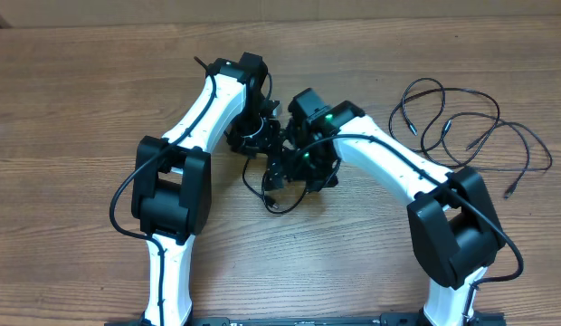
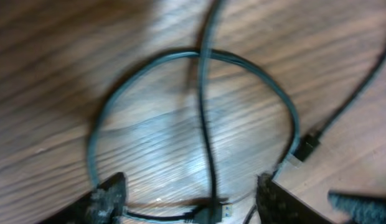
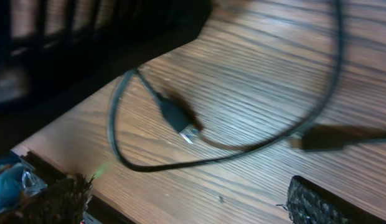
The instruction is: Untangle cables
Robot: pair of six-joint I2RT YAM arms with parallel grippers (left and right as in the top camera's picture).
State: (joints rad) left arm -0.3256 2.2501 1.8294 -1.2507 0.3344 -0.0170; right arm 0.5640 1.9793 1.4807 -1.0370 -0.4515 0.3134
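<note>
Cables (image 1: 451, 122), thin black flexible cords with small plug connectors, lie in two groups on the brown wood-grain counter (image 1: 81, 109); loose overlapping loops sit at the right, close beside the right arm; a small bunch (image 1: 271, 195) sits mid-counter under both grippers; how many cords each group holds cannot be told; the left wrist view shows one round loop (image 2: 118, 106) crossed by a cord, and two plugs; the right wrist view shows two plugs too; the left gripper (image 2: 188, 196) is spread, pinching nothing; the right gripper (image 3: 190, 193) is spread wide, pinching nothing.
</note>
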